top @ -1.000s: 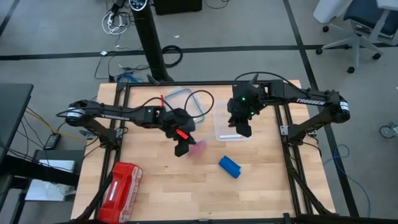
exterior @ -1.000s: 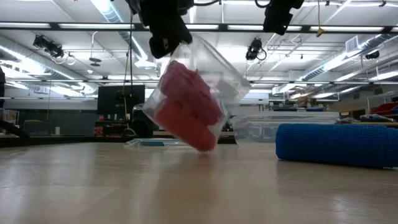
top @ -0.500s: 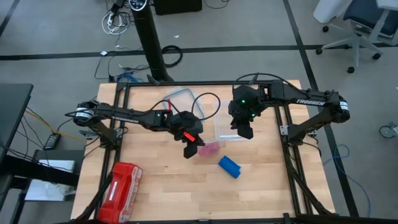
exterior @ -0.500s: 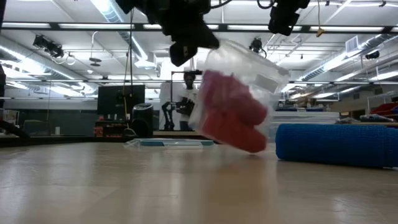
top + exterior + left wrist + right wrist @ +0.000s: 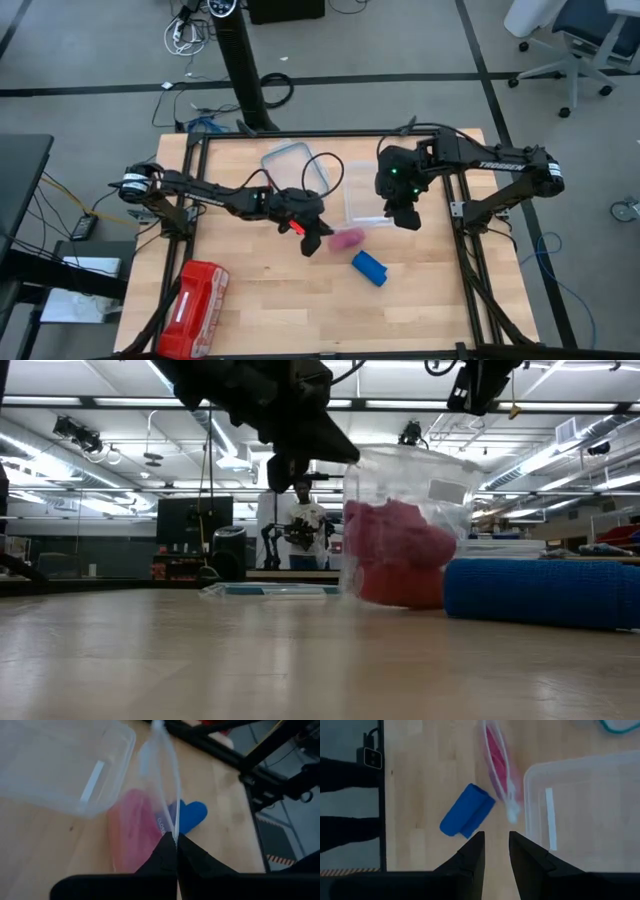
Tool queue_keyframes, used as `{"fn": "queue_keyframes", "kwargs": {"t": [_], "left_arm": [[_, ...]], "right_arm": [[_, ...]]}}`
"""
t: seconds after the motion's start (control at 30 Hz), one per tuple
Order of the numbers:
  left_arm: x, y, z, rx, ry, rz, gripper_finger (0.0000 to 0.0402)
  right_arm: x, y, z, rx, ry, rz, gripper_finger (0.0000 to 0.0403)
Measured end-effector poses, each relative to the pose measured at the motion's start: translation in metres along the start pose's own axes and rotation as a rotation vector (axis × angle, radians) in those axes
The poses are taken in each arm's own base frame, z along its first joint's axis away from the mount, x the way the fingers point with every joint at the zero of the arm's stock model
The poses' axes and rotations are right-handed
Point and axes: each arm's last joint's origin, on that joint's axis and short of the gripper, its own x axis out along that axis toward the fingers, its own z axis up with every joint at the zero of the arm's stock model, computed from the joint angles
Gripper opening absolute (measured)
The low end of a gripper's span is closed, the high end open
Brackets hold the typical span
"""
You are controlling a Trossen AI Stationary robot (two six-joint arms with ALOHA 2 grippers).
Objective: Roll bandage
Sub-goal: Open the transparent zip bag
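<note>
With the clear bag (image 5: 338,238) of pink rolls pinched shut-fingered in the left gripper (image 5: 312,241), the bandage (image 5: 368,268) just beyond it should be approached squarely by the empty, part-open right gripper (image 5: 405,219).

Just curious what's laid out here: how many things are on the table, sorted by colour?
Blue: 1, the bandage
Pink-red: 1, clear bag of rolls
Red: 1, plastic-wrapped pack
Clear: 2, container and lid
Total: 5

bag of rolls (image 5: 344,239) stands on the table (image 5: 260,300), bandage (image 5: 368,268) just beside it.
</note>
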Motion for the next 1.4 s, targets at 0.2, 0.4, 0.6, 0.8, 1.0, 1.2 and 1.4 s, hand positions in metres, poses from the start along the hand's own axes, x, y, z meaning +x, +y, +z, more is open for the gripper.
{"fn": "queue_keyframes", "kwargs": {"t": [0.2, 0.4, 0.6, 0.8, 1.0, 1.2, 1.4], "left_arm": [[0.001, -0.004, -0.006, -0.034, 0.034, 0.019, 0.0000], [0.001, -0.007, -0.010, -0.015, 0.040, 0.042, 0.0000], [0.001, -0.011, -0.012, 0.051, 0.020, 0.089, 0.0000], [0.001, -0.010, -0.012, 0.053, 0.019, 0.098, 0.0000], [0.001, -0.010, -0.012, 0.050, 0.016, 0.103, 0.0000], [0.001, -0.010, -0.011, 0.062, 0.012, 0.102, 0.0000], [0.001, -0.011, -0.012, 0.059, 0.013, 0.100, 0.0000]], "right_arm": [[0.009, 0.005, 0.007, -0.023, -0.017, -0.002, 0.0088], [0.030, 0.006, 0.024, 0.046, -0.053, -0.041, 0.0088], [0.038, 0.011, 0.025, 0.133, -0.025, -0.055, 0.0089], [0.041, 0.025, 0.017, 0.128, 0.037, -0.086, 0.0096], [0.054, 0.028, 0.000, 0.144, 0.119, -0.147, 0.0103], [0.076, 0.027, -0.018, 0.175, 0.185, -0.146, 0.0102], [0.090, 0.030, -0.018, 0.157, 0.126, -0.120, 0.0104]]}}
